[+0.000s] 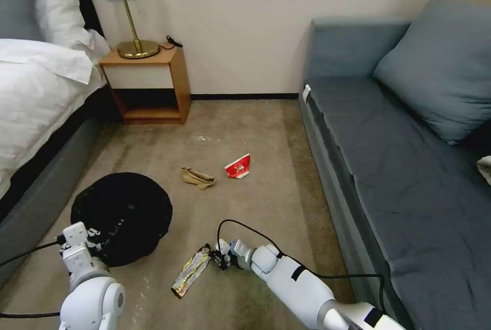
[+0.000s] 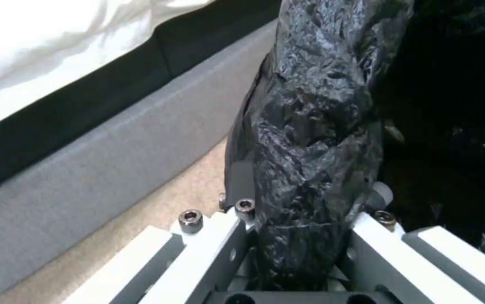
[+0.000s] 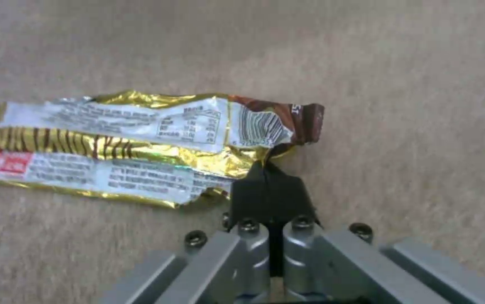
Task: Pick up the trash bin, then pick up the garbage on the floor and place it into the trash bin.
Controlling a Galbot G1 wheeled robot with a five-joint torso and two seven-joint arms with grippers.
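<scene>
Three litter items lie on the beige carpet; the long gold-and-white foil snack wrapper (image 3: pixel 141 147) is nearest the robot, and the right gripper (image 3: pixel 268 169) has its black fingertips pinched together on the wrapper's brown end. Farther out sit a tan crumpled paper wad (image 1: pixel 197 177) and a red-and-white packet (image 1: pixel 238 167), apart from each other. To the left, beside the grey bed base (image 2: pixel 107 169), the low round bin lined with a black plastic bag (image 1: pixel 121 216) is held at its rim — the left gripper (image 2: pixel 299 236) is clamped on the bagged edge.
</scene>
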